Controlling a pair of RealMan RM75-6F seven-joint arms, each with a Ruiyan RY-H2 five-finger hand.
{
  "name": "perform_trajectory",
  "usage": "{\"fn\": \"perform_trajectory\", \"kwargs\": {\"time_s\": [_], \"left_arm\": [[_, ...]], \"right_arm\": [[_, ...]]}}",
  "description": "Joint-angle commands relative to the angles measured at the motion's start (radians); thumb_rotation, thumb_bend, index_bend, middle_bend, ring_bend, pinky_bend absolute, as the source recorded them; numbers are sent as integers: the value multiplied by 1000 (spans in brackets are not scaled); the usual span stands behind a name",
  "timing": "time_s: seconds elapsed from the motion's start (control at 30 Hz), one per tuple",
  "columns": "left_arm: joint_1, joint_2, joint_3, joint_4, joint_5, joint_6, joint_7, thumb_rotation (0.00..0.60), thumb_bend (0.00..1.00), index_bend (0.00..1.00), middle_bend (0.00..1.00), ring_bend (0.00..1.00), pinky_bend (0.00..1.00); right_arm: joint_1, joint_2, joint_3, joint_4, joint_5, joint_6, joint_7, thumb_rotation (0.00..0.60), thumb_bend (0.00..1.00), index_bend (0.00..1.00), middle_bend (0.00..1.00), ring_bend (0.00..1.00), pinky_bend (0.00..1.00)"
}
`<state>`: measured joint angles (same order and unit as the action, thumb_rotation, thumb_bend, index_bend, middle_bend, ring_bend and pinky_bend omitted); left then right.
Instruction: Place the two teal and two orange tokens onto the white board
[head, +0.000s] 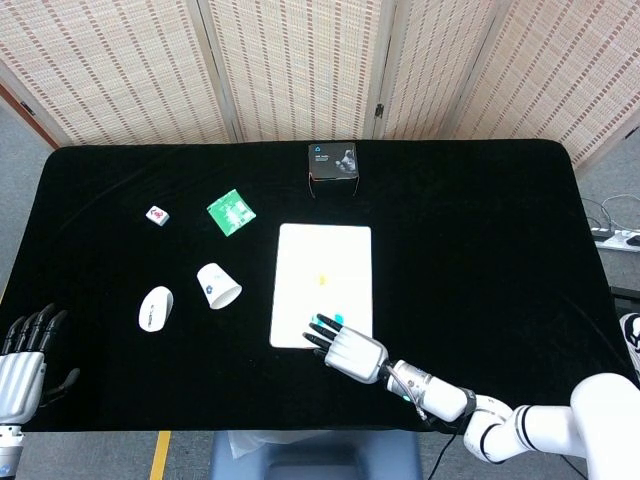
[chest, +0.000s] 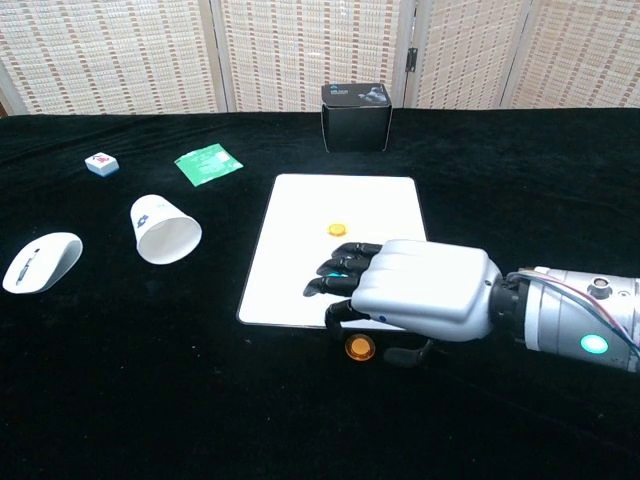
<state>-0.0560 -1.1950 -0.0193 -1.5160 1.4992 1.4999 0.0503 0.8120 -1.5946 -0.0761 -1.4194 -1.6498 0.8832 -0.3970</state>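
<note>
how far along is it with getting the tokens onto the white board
Partly done. One orange token lies on the white board, and a teal token shows on the board at the right hand's fingertips. The second orange token is on the black cloth just off the board's near edge, under the right hand, which hovers over it without holding it. The second teal token cannot be seen. The left hand is idle.

you see the white board (chest: 300, 240) lying flat at frame centre, one orange token (chest: 338, 230) on it. another orange token (chest: 359, 348) lies off its lower edge. a teal token (head: 338, 320) shows beside the fingers.
</note>
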Motion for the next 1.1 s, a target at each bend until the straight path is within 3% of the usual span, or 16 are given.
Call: {"fn": "perform_trajectory", "kwargs": {"time_s": [0.03,0.33,0.87,1.1], "left_arm": [[1,-1,0,3,-1,0,-3,600,328,61,0,30,0],[1,-5,0,14,-1,-2,-12,600,328,61,0,30,0],[3,-11,1,27,-3,-5,-21,600,329,62,0,30,0],[5,-11,0,31,-3,-1,-27,600,329,61,0,30,0]], "right_arm": [[-2,-6,1,7,0,-2,-5,600,442,349,74,0,0],[-7,-18,2,23,-1,-6,-5,600,443,349,76,0,0],[-18,-46,9,51,-19,19,3,600,443,499,140,0,0],[-21,-17,51,19,-1,52,26,600,443,506,150,0,0]]}}
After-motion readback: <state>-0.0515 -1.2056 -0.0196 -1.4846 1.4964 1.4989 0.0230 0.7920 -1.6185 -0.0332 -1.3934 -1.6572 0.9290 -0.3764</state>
